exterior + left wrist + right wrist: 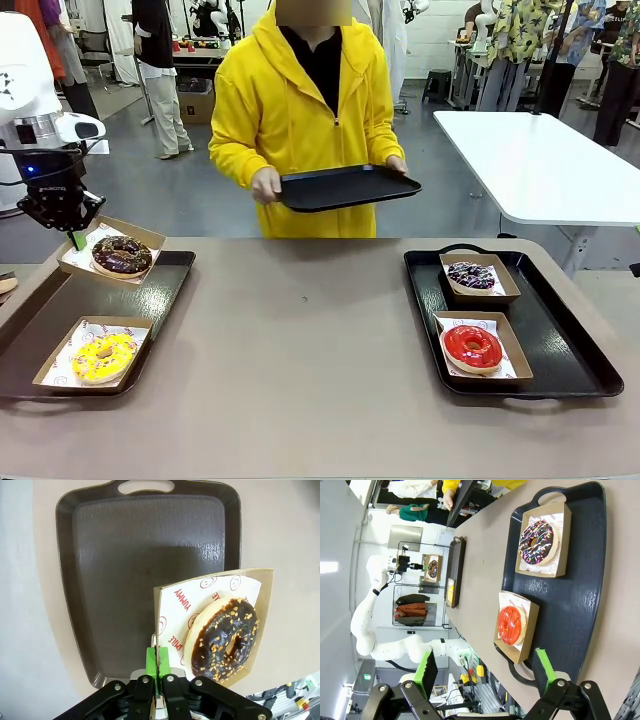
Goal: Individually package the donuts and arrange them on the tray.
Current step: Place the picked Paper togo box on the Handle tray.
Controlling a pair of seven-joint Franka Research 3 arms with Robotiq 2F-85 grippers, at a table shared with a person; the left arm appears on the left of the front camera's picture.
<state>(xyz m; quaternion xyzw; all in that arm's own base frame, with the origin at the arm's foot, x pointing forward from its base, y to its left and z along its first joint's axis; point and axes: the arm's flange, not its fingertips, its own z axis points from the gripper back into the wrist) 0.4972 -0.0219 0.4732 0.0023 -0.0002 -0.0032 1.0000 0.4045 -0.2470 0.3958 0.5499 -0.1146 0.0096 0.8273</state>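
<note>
Four donuts sit boxed: my left gripper (158, 680) is clamped on the rim of the chocolate donut's box (215, 625) at lower right of my left wrist view, lifted above the left tray (125, 580), while my right gripper (485, 672) hangs apart, away from the red donut (510, 624)

Left tray (160, 290) carries one boxed donut (103, 357), right tray (570, 345) two (472, 346); a person's third tray (345, 186) is behind.
</note>
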